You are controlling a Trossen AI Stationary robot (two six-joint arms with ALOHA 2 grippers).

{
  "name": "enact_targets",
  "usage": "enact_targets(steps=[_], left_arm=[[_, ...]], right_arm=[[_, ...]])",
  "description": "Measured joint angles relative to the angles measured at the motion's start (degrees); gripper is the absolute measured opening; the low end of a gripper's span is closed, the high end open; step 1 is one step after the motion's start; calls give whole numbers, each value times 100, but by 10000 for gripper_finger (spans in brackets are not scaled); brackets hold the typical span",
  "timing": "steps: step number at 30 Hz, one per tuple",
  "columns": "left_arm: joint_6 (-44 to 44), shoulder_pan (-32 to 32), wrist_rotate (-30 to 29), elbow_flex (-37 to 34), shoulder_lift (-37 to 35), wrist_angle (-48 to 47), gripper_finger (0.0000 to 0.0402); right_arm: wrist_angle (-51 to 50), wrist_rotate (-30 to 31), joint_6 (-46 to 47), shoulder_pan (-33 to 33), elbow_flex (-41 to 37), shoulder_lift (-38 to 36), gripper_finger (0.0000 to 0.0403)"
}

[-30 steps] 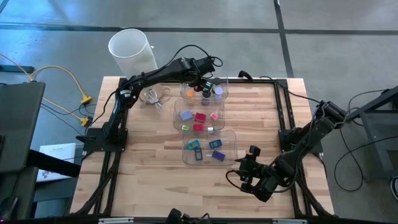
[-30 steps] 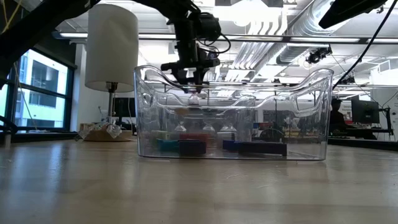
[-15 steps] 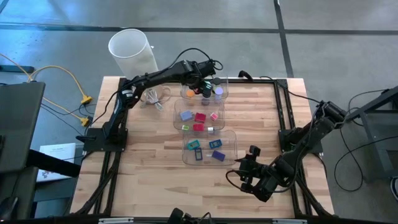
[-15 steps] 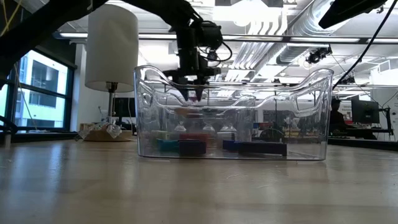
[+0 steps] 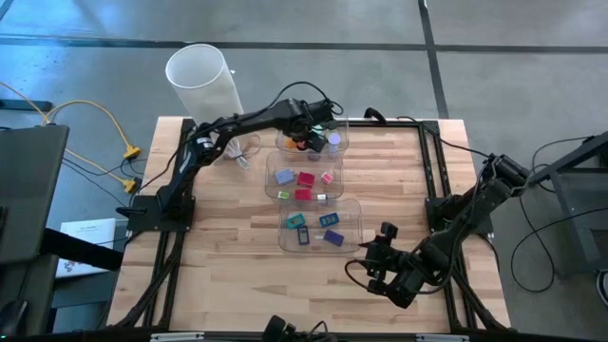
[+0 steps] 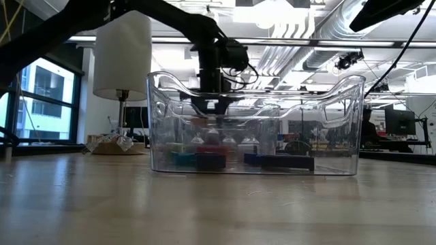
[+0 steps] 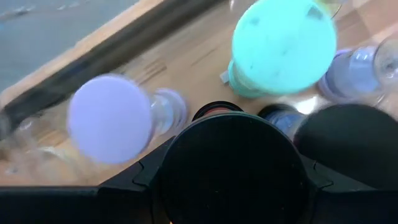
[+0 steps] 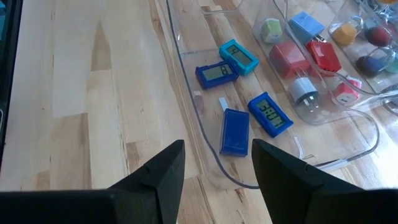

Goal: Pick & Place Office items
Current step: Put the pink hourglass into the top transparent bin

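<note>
My left gripper reaches down into the far clear bin, where it is shut on a black disc. A lavender disc, a teal disc and another black disc lie beneath it in that bin. The middle bin holds red, pink and blue blocks. The near bin holds blue and teal blocks. My right gripper is open above bare table, beside the near bin's near right corner. My left gripper holds the black disc by the body below it, pinched between the two fingers, which come from above, pointing down. The disc's flat face is turned up toward the wrist and hides the fingertips. Whether it rests on the bin floor does not show.
A tall white cylinder stands at the table's far left corner, with a clear crumpled thing next to it. The three bins sit in a row down the table's middle. Bare wood lies to the left and near side.
My left gripper has come down from above the far bin's rim into the bin, fingers still pointing down. The right arm has kept still.
</note>
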Motion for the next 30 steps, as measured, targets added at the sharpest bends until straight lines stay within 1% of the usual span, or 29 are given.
enact_targets(steps=[16, 30], left_arm=[[1, -28, 80, 6, 351, 119, 194], [256, -55, 158, 10, 356, 115, 195]], right_arm=[[2, 0, 0, 0, 0, 0, 175], [1, 7, 0, 0, 0, 0, 175]])
